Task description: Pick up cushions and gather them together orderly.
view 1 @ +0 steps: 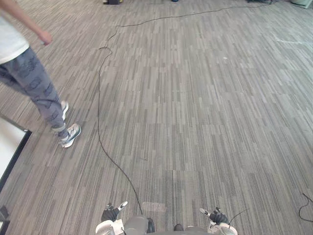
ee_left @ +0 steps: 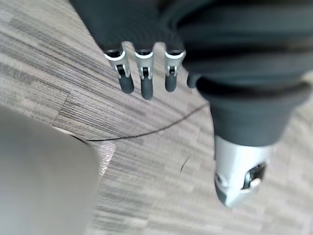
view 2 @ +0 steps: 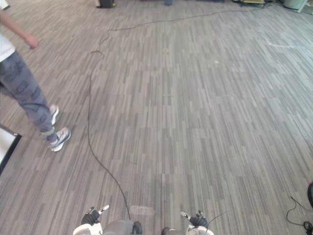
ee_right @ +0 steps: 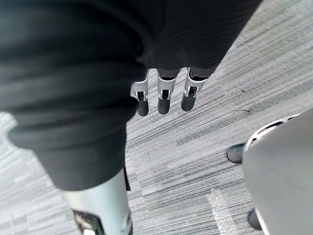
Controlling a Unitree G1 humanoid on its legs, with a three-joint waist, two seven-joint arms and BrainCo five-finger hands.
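**Left eye view.** Grey striped carpet (view 1: 205,98) was recorded across the whole ground. A person (view 1: 29,78) in patterned trousers was noted at the far left, with pale sneakers (view 1: 71,135) set on the carpet and one hand (view 1: 45,37) held out to the side. A white panel with a dark edge (view 1: 11,147) was seen at the left border, near the sneakers. The left hand (view 1: 111,213) and the right hand (view 1: 217,215) were logged low at the bottom edge, well apart. A pale patch of tape (view 1: 154,207) lay on the carpet between them.

**Right eye view.** The same ground was seen. A dark rounded object (view 2: 310,194) was added at the right border, well apart from the right hand.

**Left wrist view.** The left hand's fingers (ee_left: 145,85) were seen relaxed and nearly straight, side by side above the carpet. Nothing was held.

**Right wrist view.** The right hand's fingers (ee_right: 164,100) were likewise found loose and extended over bare carpet, with nothing in their grasp.

Where the cushions lay could not be told.
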